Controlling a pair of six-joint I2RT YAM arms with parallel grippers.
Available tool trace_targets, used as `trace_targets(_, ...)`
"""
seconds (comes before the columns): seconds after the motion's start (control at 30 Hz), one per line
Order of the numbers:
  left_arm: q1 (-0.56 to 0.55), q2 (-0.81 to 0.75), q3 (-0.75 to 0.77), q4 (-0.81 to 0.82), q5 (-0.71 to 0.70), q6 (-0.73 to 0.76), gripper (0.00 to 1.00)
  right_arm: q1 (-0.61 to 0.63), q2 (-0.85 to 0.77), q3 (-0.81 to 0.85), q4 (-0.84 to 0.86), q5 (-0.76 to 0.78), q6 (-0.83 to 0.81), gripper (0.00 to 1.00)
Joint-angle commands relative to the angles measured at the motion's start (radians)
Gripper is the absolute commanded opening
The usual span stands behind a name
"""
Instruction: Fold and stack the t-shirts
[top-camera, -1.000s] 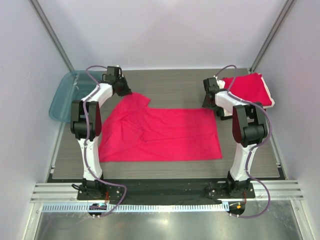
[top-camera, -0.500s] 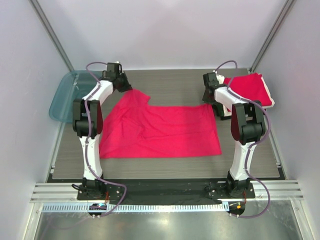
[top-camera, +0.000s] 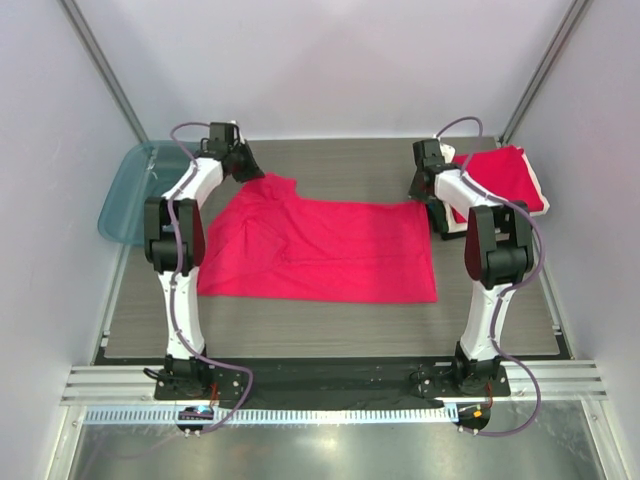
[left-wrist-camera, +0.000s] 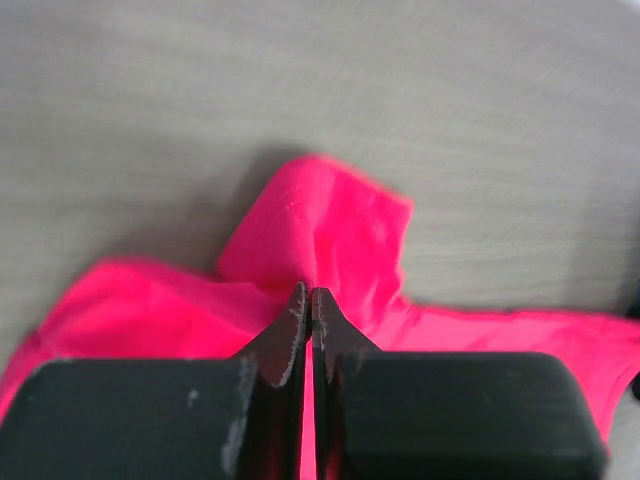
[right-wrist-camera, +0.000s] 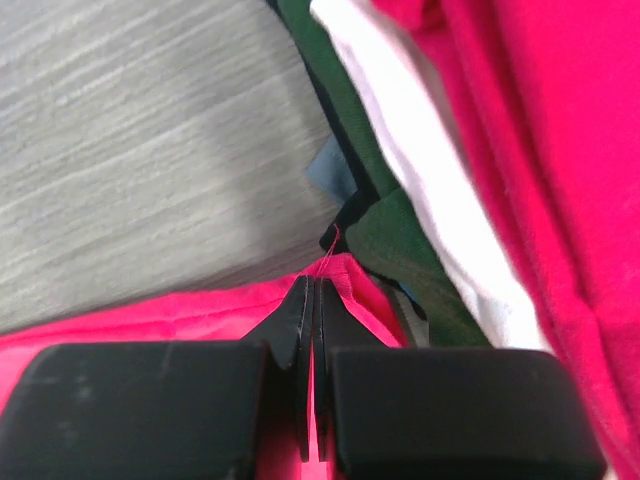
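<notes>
Crimson shirt (top-camera: 320, 250) is lying spread on the table (top-camera: 350, 160), roughly mid-table between the two arms, with its long side running left to right. Its near edge is lying flat on the wood. Light wrinkles are showing across the left half.

Left gripper (left-wrist-camera: 305, 295) is sitting at the shirt's far left corner. Its jaws are pressed together on the cloth. In the left wrist view a small peak of fabric is standing up just beyond the fingertips, with bare table behind it.

Right gripper (right-wrist-camera: 312, 285) is sitting at the far right corner of the shirt. Its jaws are likewise pressed together, pinching the crimson edge. A loose red thread is trailing from the cloth just past the tips.

Stack (top-camera: 505, 175) of folded shirts is resting at the far right corner of the table, just beside the right gripper. A red shirt is lying on top. In the right wrist view a white shirt (right-wrist-camera: 430, 170) is showing beneath it, and a dark green shirt (right-wrist-camera: 400, 235) is showing at the lower edge of the pile. The pinched corner is lying right against the green layer; whether they are touching cannot be told.

Teal tray (top-camera: 125, 195) is sitting at the table's far left edge, overhanging it, well apart from the shirt.
</notes>
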Motion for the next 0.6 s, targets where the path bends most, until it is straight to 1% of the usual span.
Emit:
trace_targets(0.0, -0.006, -0.136, -0.08, 0.011, 0.03, 0.055, 0.0, 0.001, -0.082, -0.018, 0.0, -0.032, 0.004, 0.01)
trace_targets(0.07, -0.018, -0.173, -0.15, 0.027, -0.008, 0.09, 0.0, 0.001, -0.119, -0.042, 0.0, -0.044, 0.006, 0.01)
trace_targets(0.17, -0.038, -0.268, -0.264, 0.083, -0.086, 0.124, 0.0, 0.001, -0.167, -0.088, 0.0, -0.053, 0.006, 0.01)
trace_targets(0.2, -0.041, -0.312, -0.294, 0.097, -0.105, 0.127, 0.0, 0.001, -0.179, -0.101, 0.001, -0.058, 0.007, 0.01)
trace_targets(0.23, -0.049, -0.334, -0.349, 0.108, -0.12, 0.13, 0.0, 0.002, -0.19, -0.114, 0.006, -0.072, 0.009, 0.01)
trace_targets(0.33, -0.053, -0.409, -0.44, 0.145, -0.148, 0.135, 0.0, 0.002, -0.236, -0.176, 0.017, -0.089, 0.009, 0.01)
trace_targets(0.4, -0.058, -0.443, -0.48, 0.16, -0.183, 0.143, 0.0, 0.005, -0.277, -0.225, 0.027, -0.087, 0.013, 0.01)
trace_targets(0.5, -0.072, -0.518, -0.603, 0.203, -0.231, 0.146, 0.0, 0.005, -0.341, -0.289, 0.046, -0.084, 0.03, 0.01)
trace_targets(0.57, -0.084, -0.578, -0.657, 0.24, -0.246, 0.14, 0.0, 0.005, -0.374, -0.34, 0.055, -0.081, 0.038, 0.01)
